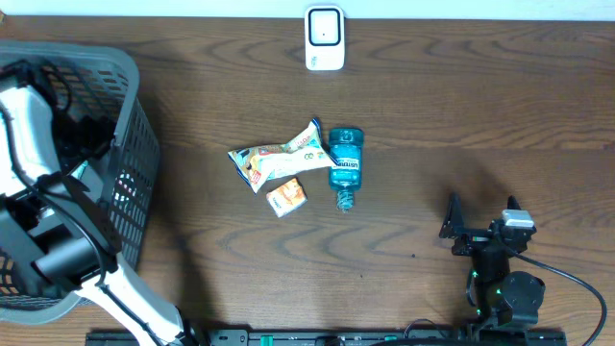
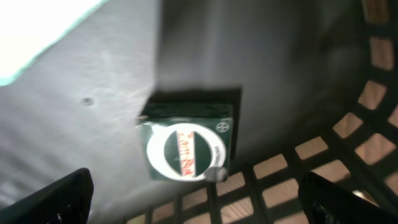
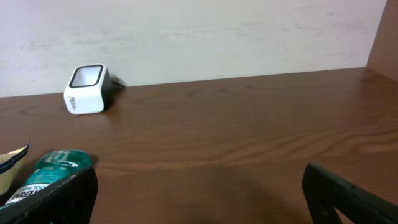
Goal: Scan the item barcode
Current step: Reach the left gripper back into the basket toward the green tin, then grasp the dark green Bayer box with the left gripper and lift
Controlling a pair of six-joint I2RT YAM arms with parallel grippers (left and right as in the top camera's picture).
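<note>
Jaws of the left gripper (image 2: pixel 196 186) are standing fully apart and are holding nothing. In the left wrist view, both fingers (image 2: pixel 59 199) are showing at the lower corners, and the green box (image 2: pixel 186 146) is lying between them and slightly ahead, flat on the floor of the grey basket (image 2: pixel 373 93). The box is presenting a round white label with red lettering, which blur is making unreadable. No finger is touching the box. The latticed basket wall is running just on the near side of the box and along the right-hand finger.

Jaws of the right gripper (image 1: pixel 480 219) are likewise standing fully apart and are gripping nothing. This gripper is hovering over bare table (image 1: pixel 480 115). In the right wrist view, the white scanner (image 3: pixel 87 90) is sitting far ahead of the jaws and to their left, near the wall. The blue bottle (image 3: pixel 53 171) is lying just beyond the left-hand finger, well short of the scanner.

In the overhead view, the bottle is lying well apart from the right jaws, toward the table centre. A snack bag (image 1: pixel 279 163) is touching the bottle on the side away from the jaws, and a small orange packet (image 1: pixel 285 197) is resting just beside the bag. The scanner is standing apart from all three items.
</note>
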